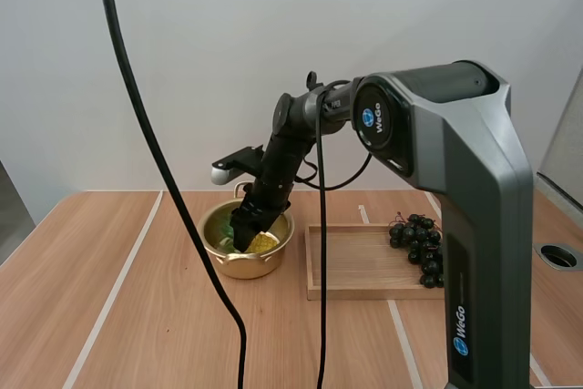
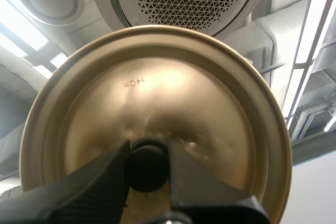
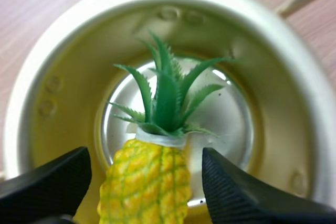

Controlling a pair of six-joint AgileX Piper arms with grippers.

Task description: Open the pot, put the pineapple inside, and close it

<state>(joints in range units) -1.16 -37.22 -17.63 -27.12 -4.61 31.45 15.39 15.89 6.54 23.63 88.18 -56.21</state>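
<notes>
Two right fingers (image 3: 239, 195) stand apart around the seemingly light pineapple (image 3: 146, 182) in the pot (image 3: 44, 82); left fingers (image 2: 92, 184) clamp the lid (image 2: 157, 87) by its knob (image 2: 148, 165).

place: pretty sure a robotics lab or test bench | clue 1: big grey robot arm (image 1: 474, 225) with a WeGo logo (image 1: 460, 330) over a wood-look surface (image 1: 64, 307) with white stripes (image 1: 114, 293) | clue 2: bare white wall (image 1: 228, 43) behind | clue 3: round cable grommet (image 1: 557, 256) set in the surface

Pot (image 1: 239, 268) left of wooden tray (image 1: 364, 266), pineapple (image 3: 144, 182) inside pot, grapes (image 1: 421, 245) on tray's right end
</notes>
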